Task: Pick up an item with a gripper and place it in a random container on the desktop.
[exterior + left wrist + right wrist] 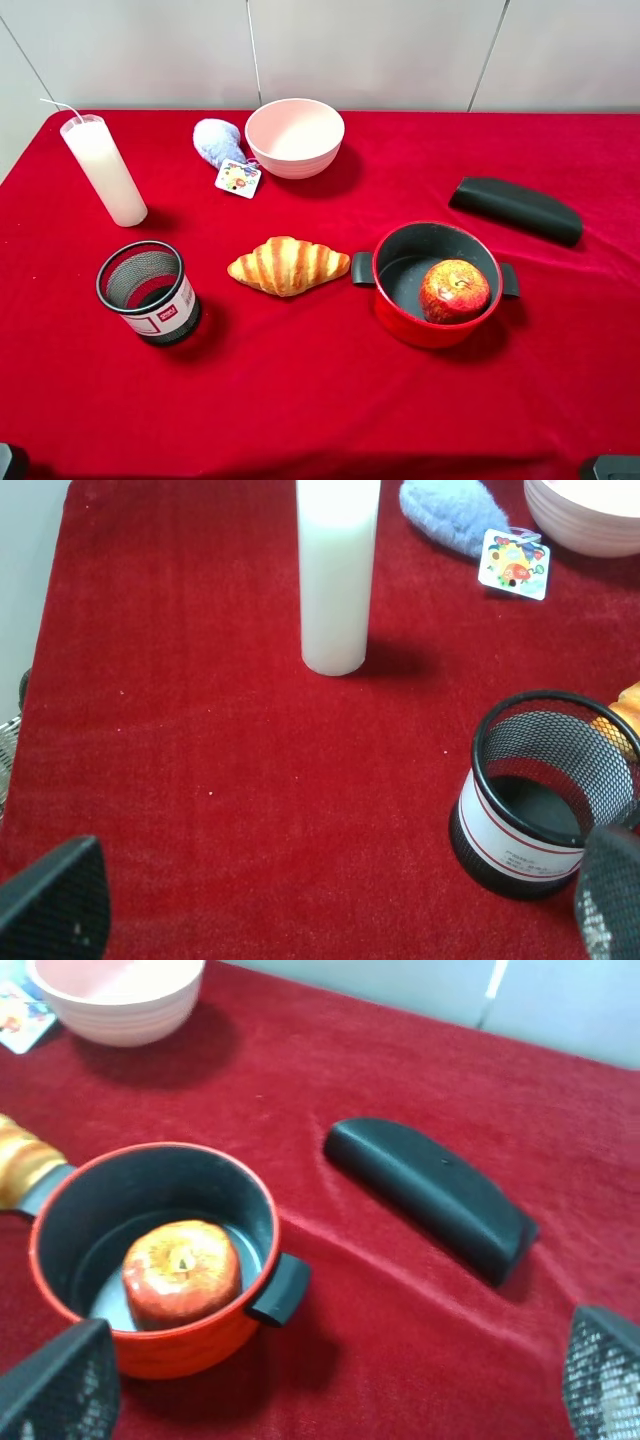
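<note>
The apple, red with yellow-orange patches, lies inside the red pot at the right of the red-cloth desktop. In the right wrist view the apple rests on the dark grey floor of the pot, stem dimple up. My right gripper is open and empty, drawn back toward the front edge, apart from the pot. My left gripper is open and empty over bare cloth at the front left, near the black mesh cup.
A croissant lies left of the pot. The mesh cup stands front left, a tall white candle back left. A blue plush toy and pale pink bowl sit at the back. A black case lies back right.
</note>
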You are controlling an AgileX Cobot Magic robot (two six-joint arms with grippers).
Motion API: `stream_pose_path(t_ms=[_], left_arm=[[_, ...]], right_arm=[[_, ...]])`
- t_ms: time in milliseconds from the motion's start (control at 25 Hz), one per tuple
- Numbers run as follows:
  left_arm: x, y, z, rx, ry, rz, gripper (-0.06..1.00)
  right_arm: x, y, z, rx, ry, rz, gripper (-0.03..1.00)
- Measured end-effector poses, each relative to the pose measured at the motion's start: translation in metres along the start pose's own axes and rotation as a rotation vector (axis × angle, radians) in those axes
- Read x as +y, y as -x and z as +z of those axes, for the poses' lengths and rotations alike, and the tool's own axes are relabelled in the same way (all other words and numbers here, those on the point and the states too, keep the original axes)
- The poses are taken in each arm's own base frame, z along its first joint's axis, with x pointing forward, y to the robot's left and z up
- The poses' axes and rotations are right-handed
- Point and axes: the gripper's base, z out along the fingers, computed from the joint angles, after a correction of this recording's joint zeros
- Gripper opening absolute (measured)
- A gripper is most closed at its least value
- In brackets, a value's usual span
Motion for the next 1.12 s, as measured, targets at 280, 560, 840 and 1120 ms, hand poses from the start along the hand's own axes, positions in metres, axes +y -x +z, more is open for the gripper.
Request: stream_pose_path(t_ms=[280,560,840,1120], left_arm=[[0.0,0.0,0.0,0.0,0.0,0.0,0.9],[0.0,0.0,0.0,0.0,0.0,0.0,0.9],[0.0,0.0,0.0,0.0,0.0,0.0,0.9],[0.0,0.0,0.0,0.0,0.0,0.0,0.9]], right_arm=[[0.0,0.0,0.0,0.001,-0.008,0.003,0.69],[0.0,0.0001,0.0,0.0,-0.008,0.004,0.69],[-0.0002,0.0001,0.0,0.0,-0.01,0.006,0.69],[-0.0003,0.0011,0.0,-0.012,-0.011,0.015,0.69]])
